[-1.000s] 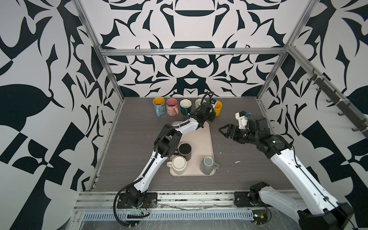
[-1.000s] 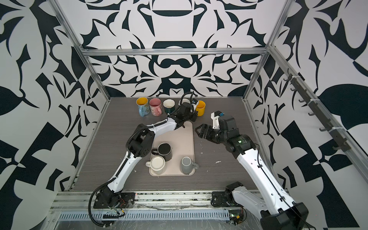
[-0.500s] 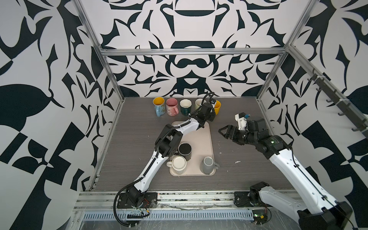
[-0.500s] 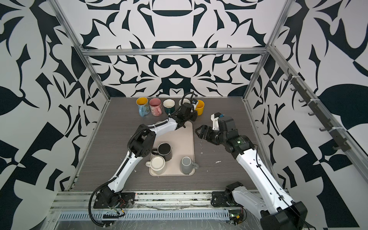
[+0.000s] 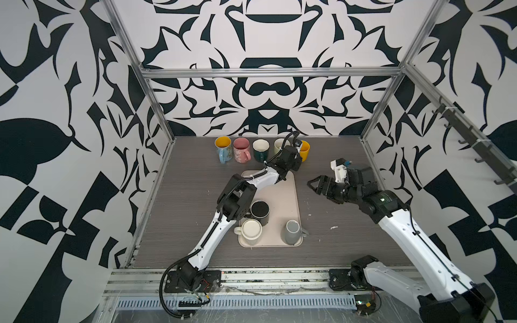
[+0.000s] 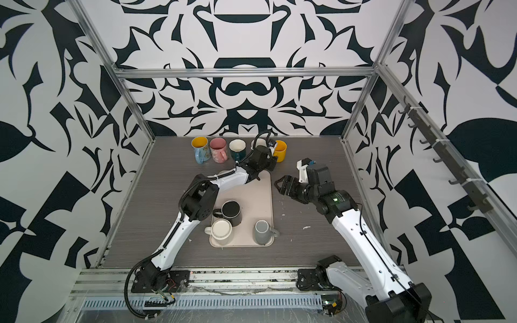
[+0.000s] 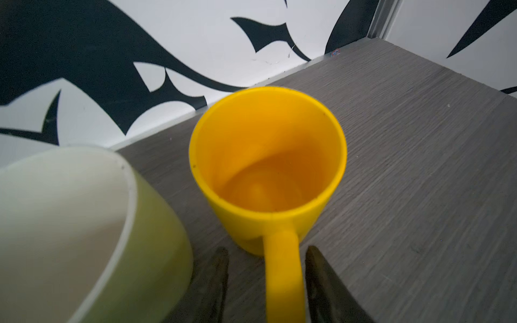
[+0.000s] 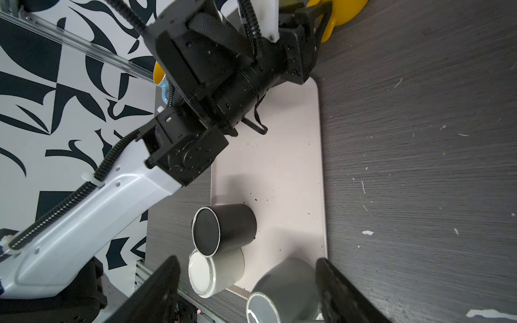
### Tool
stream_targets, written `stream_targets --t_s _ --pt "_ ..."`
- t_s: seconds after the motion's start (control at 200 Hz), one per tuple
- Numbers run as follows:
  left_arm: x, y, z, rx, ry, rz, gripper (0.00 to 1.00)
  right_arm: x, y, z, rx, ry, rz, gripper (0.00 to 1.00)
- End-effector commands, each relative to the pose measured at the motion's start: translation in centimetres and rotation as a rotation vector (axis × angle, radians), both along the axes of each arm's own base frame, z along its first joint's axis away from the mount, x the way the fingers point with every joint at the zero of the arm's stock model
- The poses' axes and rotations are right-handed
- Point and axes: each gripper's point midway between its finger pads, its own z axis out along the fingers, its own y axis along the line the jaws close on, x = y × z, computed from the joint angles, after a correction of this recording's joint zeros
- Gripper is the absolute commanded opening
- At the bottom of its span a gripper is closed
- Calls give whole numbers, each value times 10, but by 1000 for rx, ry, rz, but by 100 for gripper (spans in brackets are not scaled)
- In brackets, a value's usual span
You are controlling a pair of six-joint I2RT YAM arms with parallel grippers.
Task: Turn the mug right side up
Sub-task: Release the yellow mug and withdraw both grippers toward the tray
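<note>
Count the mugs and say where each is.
8. Back row: blue, pink, dark green, pale green (partly hidden), yellow. On the tray: black, white, grey.

Bright even light, soft shadows, bowed edges, yellow mug (image 7: 268, 167) soft, green mug (image 7: 70, 223) blurred

a robot lab test cell: black-and-white patterned walls (image 5: 265, 33), aluminium frame (image 5: 268, 73), two arms (image 5: 212, 237) on a base rail (image 5: 279, 275)
</note>
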Motion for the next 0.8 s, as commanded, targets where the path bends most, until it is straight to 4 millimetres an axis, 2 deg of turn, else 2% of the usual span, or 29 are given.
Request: stream_targets --t_s 0.0,0.15,0.245,0.355,0.455,0.46,0.475,0.485,0.53,0.535,0.66,0.795 --pt "-2 5 58 -71 -79 12 51 1 -1 9 22 -32 -14 79" --pt "-14 18 99 -116 -133 19 52 1 2 6 35 -20 -8 78" --pt "-25 29 123 -133 -155 29 52 3 8 5 67 -3 6 74" --pt "-43 50 147 -146 -164 60 52 5 13 -1 94 29 11 67" --pt "-65 73 176 -162 -195 82 52 8 19 -5 129 49 23 59" --pt "-67 75 182 -170 -202 82 52 8 19 -5 131 50 23 59" --pt "-69 78 181 -164 -199 88 52 8 20 -5 135 53 24 58" --pt "-73 82 189 -173 -209 90 52 8 20 -6 136 55 24 57" --pt "-82 93 196 -168 -207 104 52 8 22 -7 146 62 30 53" --pt "-85 95 201 -175 -212 104 52 8 22 -7 147 63 29 53" --pt "-108 135 212 -144 -157 189 53 9 27 -2 165 58 40 46" --pt "-136 176 199 -80 -3 282 53 10 34 -3 164 53 53 44"
